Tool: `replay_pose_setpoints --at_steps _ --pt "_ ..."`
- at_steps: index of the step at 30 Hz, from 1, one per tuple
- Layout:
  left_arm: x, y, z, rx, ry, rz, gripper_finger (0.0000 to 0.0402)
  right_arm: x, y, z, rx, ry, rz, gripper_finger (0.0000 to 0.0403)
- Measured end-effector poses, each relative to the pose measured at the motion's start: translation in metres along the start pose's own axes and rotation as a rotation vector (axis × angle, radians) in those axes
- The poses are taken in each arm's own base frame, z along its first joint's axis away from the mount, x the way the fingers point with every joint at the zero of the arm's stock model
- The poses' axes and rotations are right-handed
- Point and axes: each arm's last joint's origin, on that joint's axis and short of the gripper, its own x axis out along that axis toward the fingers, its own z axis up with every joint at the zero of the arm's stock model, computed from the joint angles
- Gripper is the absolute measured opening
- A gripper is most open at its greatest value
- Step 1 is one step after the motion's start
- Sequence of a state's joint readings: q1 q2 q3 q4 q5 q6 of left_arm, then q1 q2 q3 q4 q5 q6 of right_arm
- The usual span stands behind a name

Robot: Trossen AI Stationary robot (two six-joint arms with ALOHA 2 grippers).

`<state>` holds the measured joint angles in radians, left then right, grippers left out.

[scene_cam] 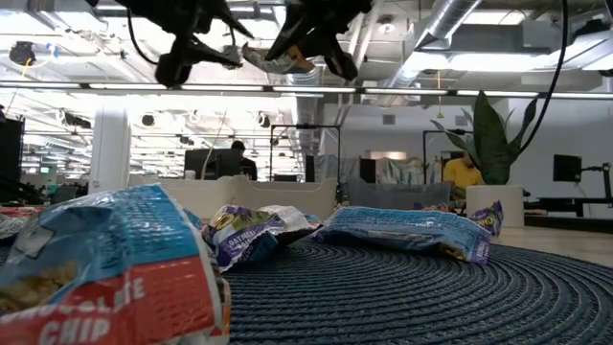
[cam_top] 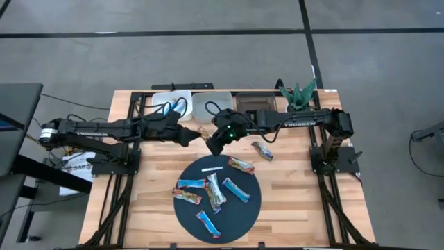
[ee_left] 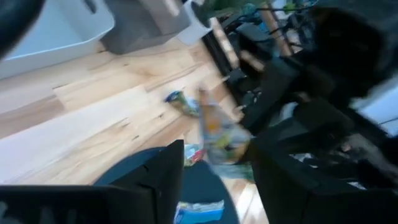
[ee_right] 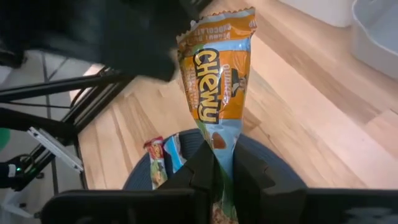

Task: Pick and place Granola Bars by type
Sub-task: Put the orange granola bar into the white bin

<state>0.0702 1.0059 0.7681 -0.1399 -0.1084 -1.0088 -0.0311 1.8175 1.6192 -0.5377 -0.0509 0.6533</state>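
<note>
Right fingers tight on an orange Chewy bar, label legible only there; left fingers apart, empty

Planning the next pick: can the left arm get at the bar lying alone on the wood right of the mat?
Probably not easily. The lone bar lies on the right arm's side, and the right gripper, shut on an orange bar, hangs between it and the open left gripper.
</note>
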Motion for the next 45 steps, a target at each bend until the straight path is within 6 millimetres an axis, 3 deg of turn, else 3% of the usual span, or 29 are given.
replay_pose_setpoints --at_steps 8,13,30,38,45 --pt "0.025 -0.001 0.002 0.017 0.012 -0.068 0.0218 0.0 -0.001 0.001 -0.004 0.001 -0.001 0.0019" --pt "0.028 -0.002 0.002 0.042 0.015 -0.078 0.0217 0.0 -0.001 0.001 -0.005 -0.004 -0.005 0.0024" --pt "0.028 0.0 0.001 0.063 0.027 -0.049 0.0053 0.0 -0.002 0.001 -0.007 -0.014 -0.022 0.0024" --pt "0.028 0.001 0.003 0.061 0.025 -0.048 0.0047 0.0 -0.002 0.001 -0.006 -0.016 -0.024 0.0024" --pt "0.028 0.002 0.006 0.067 0.026 -0.052 0.0044 -0.001 -0.002 0.002 -0.029 -0.008 -0.01 0.0061"
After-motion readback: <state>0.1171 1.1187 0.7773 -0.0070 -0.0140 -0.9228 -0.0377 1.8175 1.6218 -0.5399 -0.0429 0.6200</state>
